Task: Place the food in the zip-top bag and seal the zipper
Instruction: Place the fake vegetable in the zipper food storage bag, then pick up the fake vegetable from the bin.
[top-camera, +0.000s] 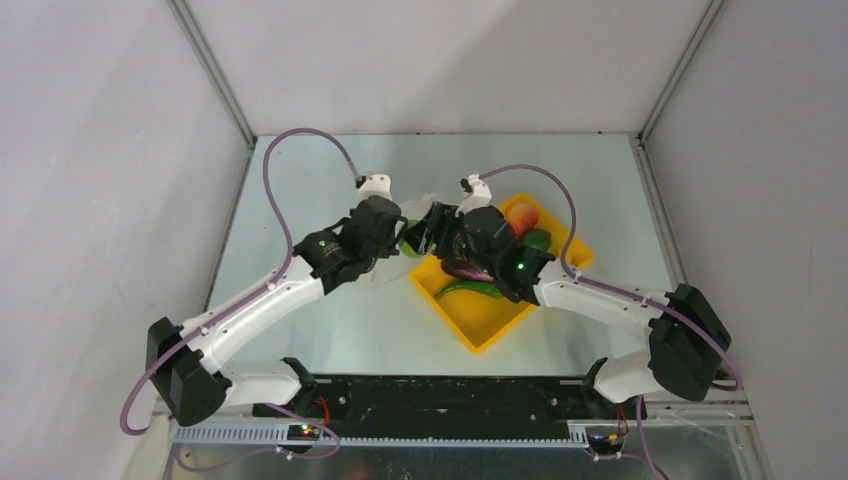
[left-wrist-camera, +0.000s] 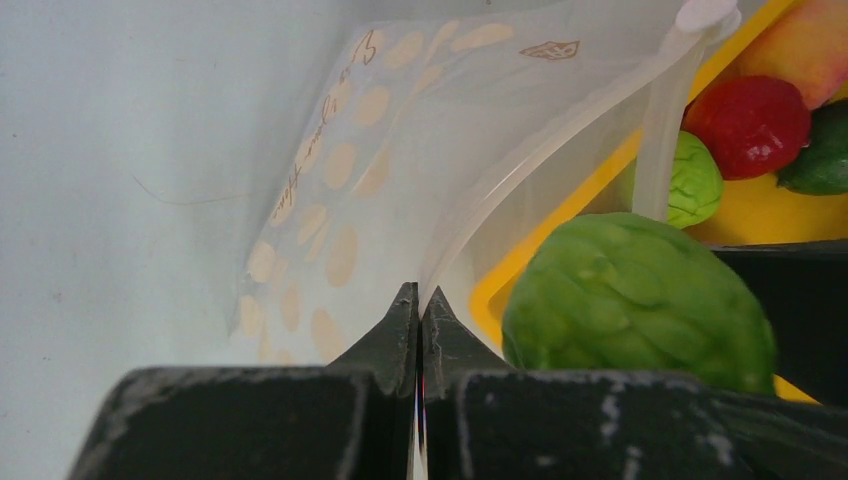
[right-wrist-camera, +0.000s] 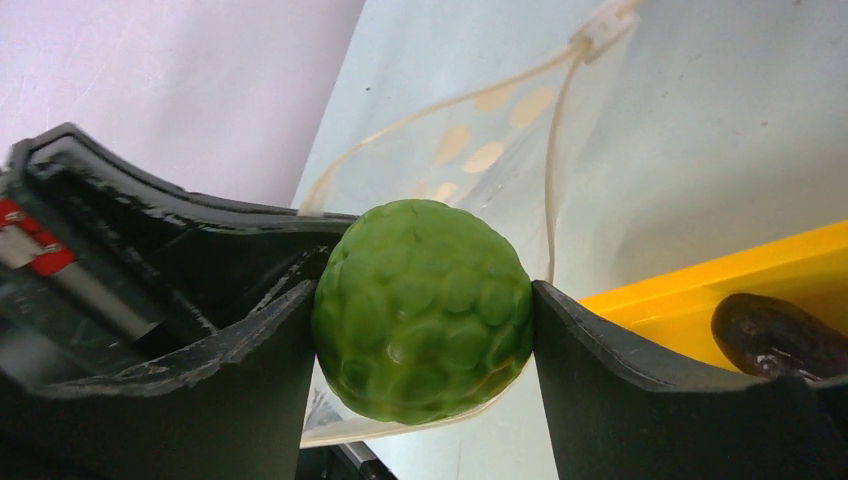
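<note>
The bag (left-wrist-camera: 370, 160), clear with pale dots, stands open mid-frame beside the tray (left-wrist-camera: 750, 215), its mouth edge pinched in the closed left gripper (left-wrist-camera: 420, 305). Both arms reach inward and meet at the centre of the top view, hiding most of the bag. The right gripper (right-wrist-camera: 425, 310) clamps a bumpy green fruit (right-wrist-camera: 425, 340) before the bag's mouth.

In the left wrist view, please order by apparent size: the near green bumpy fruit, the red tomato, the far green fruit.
1. Near green bumpy fruit: largest, though nearness to the camera inflates it.
2. Red tomato.
3. Far green fruit: partly hidden behind the bag, so less sure.
</note>
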